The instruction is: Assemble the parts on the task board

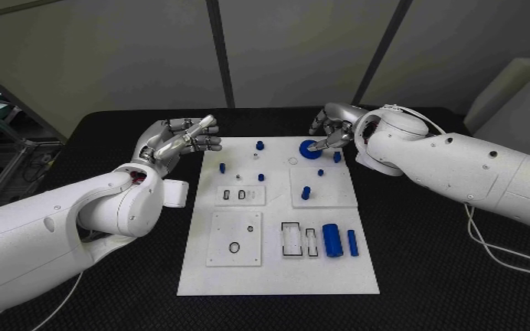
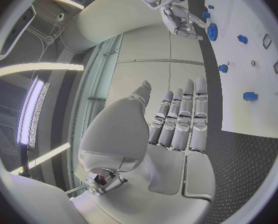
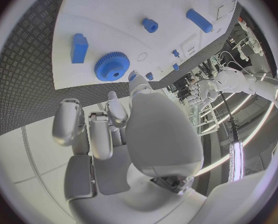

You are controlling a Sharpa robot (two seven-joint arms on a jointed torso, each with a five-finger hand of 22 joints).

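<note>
The right hand (image 1: 332,133) hovers at the far edge of the task board (image 1: 282,270), fingers curled loosely with nothing in them, its fingertips just beside the blue gear (image 1: 312,148); whether they touch it I cannot tell; a small blue block (image 3: 79,48) stands near the gear; the left hand (image 1: 177,143) is raised beside the board's far left corner, fingers straight, close together and empty; other blue parts lie across the board, two long ones (image 1: 340,240) near its right edge; the board rests on the black tabletop (image 1: 442,270).
</note>
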